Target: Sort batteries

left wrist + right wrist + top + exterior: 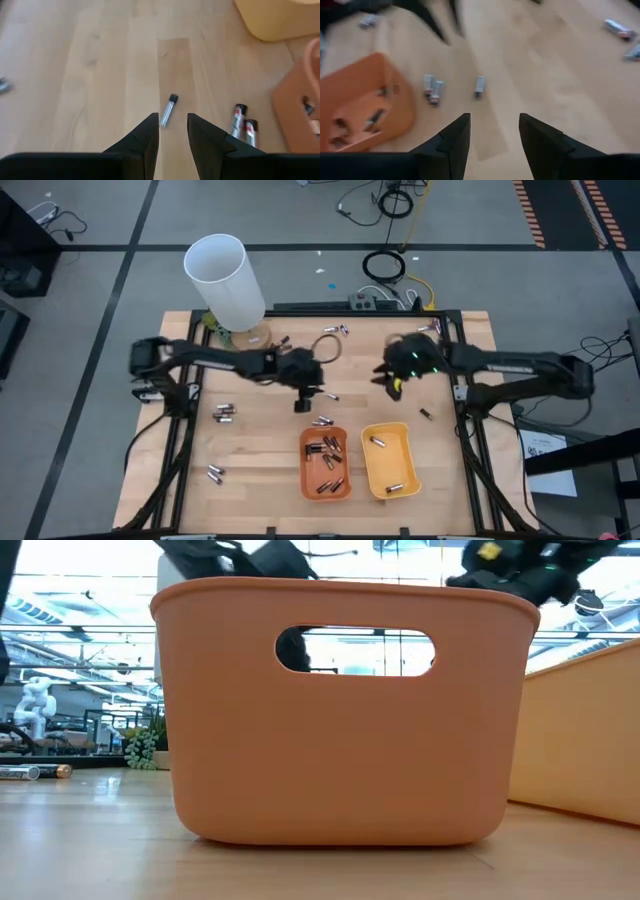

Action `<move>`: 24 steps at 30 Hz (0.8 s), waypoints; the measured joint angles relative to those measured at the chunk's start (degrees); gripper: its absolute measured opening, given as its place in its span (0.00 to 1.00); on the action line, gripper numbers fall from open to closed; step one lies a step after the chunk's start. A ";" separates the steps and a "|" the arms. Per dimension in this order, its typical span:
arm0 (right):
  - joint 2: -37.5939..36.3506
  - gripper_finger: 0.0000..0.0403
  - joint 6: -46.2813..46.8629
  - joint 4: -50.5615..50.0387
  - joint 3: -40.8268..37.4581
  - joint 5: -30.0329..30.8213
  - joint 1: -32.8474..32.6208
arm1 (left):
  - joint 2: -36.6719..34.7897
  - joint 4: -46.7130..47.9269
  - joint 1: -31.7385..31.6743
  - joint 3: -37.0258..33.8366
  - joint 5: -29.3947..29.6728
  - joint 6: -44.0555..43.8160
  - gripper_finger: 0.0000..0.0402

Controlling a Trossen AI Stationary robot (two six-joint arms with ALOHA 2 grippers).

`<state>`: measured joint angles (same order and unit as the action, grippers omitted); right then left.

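Wooden counter fills the middle of the high view, with batteries scattered across it, some lying in the orange tray and two in the yellow tray at lower centre. Left claw hangs over a lone silvery cell just above the orange tray, its fingers apart and empty. Right claw hovers at centre right beyond the yellow tray, also parted and holding nothing.

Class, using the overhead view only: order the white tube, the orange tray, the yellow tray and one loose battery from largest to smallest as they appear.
1. white tube, though it stands nearer the camera
2. orange tray and yellow tray: too alike to rank
3. loose battery
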<state>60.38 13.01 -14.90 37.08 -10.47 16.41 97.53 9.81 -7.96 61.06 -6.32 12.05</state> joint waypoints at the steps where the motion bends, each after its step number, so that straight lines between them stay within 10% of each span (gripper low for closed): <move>1: -1.80 0.40 0.82 2.29 -2.27 0.00 -0.87 | 2.38 0.71 -0.34 2.09 -1.37 0.92 0.28; 10: -10.82 0.40 1.70 7.13 -12.41 4.49 -5.44 | 20.16 9.45 0.42 17.30 -4.22 9.32 0.28; 24: -11.65 0.40 -0.39 6.97 -16.56 4.59 -8.64 | 23.13 9.18 0.44 18.62 -1.06 9.30 0.28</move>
<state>48.73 12.62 -7.94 20.52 -5.88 7.76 120.66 18.98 -7.52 79.68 -7.38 21.35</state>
